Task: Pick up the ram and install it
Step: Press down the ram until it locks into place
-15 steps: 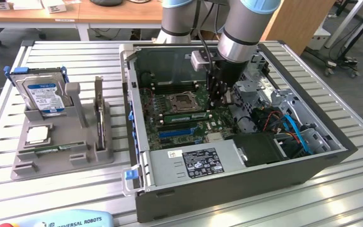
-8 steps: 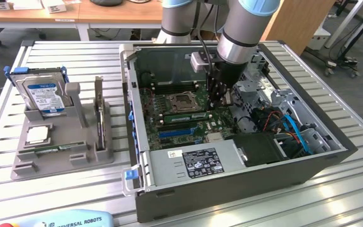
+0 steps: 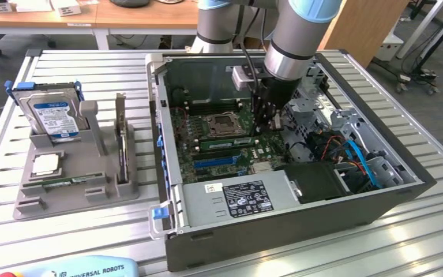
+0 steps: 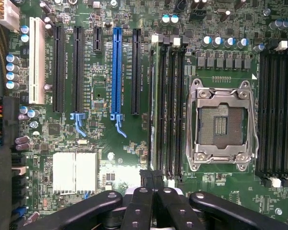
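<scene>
Reaching down into the open computer case [image 3: 206, 231], the end effector [image 4: 152, 178] is seen closed, pressing on the ram [image 4: 159, 110], which is seated edge-up in a memory slot just beside the processor socket [image 4: 222, 125].

Arm [image 3: 291, 34]: thick cylindrical links in silver-grey metal, with pale blue caps at the joints and a black ring band near the lower end of the forward link. A second grey link and its base column stand behind it.

Wrist block [image 3: 244, 78]: small pale grey box fixed at the side of the wrist. A black cable runs down along the arm to it.

Gripper [image 4: 153, 184]: matte black throughout. Two broad outer linkage bars and two inner bars, each with round silver pivot pins at the ends. Narrow black fingertips [image 4: 149, 177].
</scene>
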### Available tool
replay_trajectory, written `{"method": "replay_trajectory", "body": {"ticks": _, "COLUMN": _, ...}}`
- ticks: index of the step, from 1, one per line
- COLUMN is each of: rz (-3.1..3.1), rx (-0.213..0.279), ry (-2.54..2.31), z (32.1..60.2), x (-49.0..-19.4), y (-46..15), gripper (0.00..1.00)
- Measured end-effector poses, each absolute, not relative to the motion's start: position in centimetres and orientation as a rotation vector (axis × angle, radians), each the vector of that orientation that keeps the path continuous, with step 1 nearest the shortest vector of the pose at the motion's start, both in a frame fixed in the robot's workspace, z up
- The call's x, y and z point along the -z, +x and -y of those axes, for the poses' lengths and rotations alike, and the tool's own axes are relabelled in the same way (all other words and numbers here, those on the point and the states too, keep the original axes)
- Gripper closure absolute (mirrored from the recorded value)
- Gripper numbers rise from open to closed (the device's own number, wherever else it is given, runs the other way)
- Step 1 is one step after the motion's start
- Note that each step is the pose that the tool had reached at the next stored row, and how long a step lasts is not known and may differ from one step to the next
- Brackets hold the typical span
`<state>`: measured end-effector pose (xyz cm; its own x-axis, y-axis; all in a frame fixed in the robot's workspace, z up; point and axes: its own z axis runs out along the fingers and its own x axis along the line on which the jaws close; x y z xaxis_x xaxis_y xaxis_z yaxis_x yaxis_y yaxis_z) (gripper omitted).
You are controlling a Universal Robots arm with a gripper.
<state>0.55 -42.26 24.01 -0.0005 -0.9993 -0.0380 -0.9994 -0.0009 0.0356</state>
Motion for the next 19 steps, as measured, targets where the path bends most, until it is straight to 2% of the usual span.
{"method": "replay_trajectory", "body": {"ticks": 19, "rz": -2.219, "rx": -0.082, "ry": -2.220, "z": 42.26, "x": -23.78, "y": 0.92, "gripper": 0.90}}
